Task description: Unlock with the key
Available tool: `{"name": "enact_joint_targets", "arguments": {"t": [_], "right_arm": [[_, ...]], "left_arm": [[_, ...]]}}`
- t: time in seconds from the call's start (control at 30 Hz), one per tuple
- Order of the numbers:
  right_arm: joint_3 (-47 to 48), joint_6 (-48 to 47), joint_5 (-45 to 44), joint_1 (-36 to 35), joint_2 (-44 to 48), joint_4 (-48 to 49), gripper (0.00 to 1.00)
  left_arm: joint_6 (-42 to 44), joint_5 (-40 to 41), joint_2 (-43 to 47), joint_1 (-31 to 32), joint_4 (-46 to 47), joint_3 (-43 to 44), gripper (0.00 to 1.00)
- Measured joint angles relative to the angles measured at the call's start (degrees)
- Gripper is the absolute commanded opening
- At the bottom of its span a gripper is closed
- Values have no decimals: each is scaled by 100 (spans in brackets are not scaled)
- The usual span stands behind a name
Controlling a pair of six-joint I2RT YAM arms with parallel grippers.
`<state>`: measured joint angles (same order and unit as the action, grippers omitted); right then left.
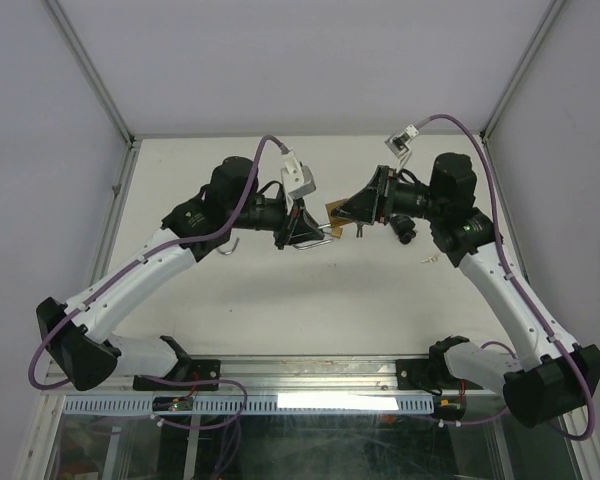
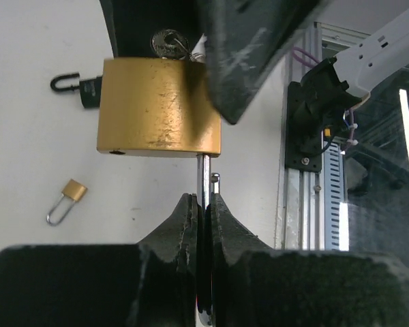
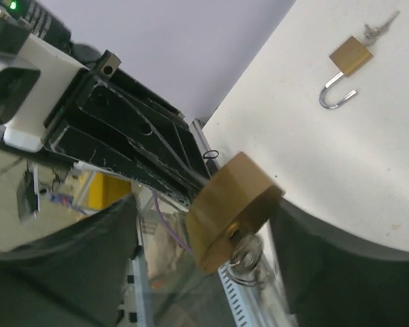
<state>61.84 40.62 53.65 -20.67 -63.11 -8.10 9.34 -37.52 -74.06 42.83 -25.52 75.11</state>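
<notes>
Brass padlock (image 2: 160,105): left claw (image 2: 203,202) clenched on its shackle (image 2: 202,170), right claw (image 3: 204,231) released around the key (image 2: 169,42); best pull the shackle straight out, without twisting.

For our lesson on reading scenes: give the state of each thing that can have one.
Big padlock: held aloft, shackle sprung open.
Key: in the big padlock.
Left gripper: shut on the shackle.
Right gripper: open around the big padlock's key end.
Black padlock: on the table, shackle open.
Keyed small padlock: on the table, shackle open.
Other small padlock: shackle looks shut.
</notes>
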Motion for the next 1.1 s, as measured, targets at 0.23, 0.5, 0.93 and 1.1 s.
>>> {"name": "enact_joint_targets", "arguments": {"t": [0.23, 0.5, 0.93, 1.1], "right_arm": [[-334, -1008, -1113, 57, -72, -997, 100], [-671, -1530, -2253, 146, -223, -1873, 100], [-866, -1674, -2520, 146, 352, -2142, 100], [-1078, -1626, -2597, 146, 577, -2159, 100]], "left_arm": [[-546, 625, -155, -514, -201, -745, 0], [-516, 1198, -1130, -1373, -737, -1419, 0], [352, 3397, -2699, -2280, -205, -238, 0], [-140, 3110, -2861, -2087, -168, -527, 0]]}}
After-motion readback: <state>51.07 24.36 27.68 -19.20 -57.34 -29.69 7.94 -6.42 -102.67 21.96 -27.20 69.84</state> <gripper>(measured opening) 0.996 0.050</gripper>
